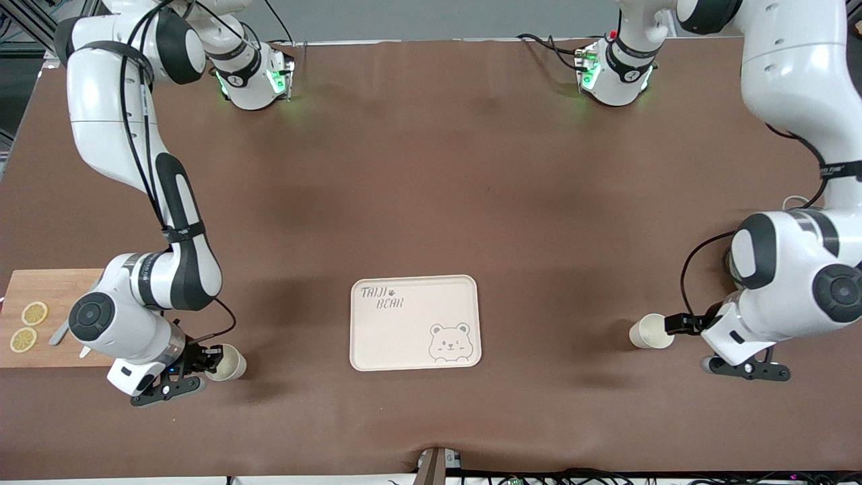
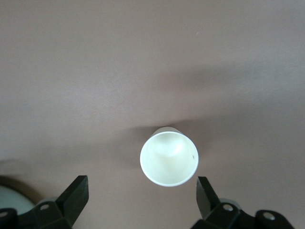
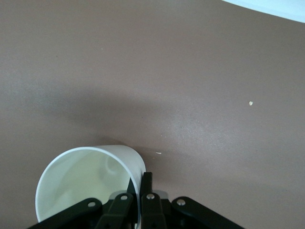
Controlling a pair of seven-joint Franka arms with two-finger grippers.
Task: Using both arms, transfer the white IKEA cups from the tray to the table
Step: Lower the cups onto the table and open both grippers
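One white cup (image 1: 225,362) is pinched by its rim in my right gripper (image 1: 207,360), one finger inside the wall and one outside; it hangs tilted, low over the table beside the cutting board. In the right wrist view the cup (image 3: 86,183) sits against the shut gripper (image 3: 142,183). The second white cup (image 1: 650,331) stands on the table toward the left arm's end. My left gripper (image 1: 672,325) is open well above it. In the left wrist view this cup (image 2: 169,157) lies just ahead of the open gripper (image 2: 141,185), well below the fingertips (image 2: 206,191), not gripped.
A cream tray with a bear drawing (image 1: 377,337) lies between the two cups; its edge shows in the right wrist view (image 3: 286,8). A wooden cutting board (image 1: 64,286) with two lemon slices (image 1: 34,313) lies at the right arm's end.
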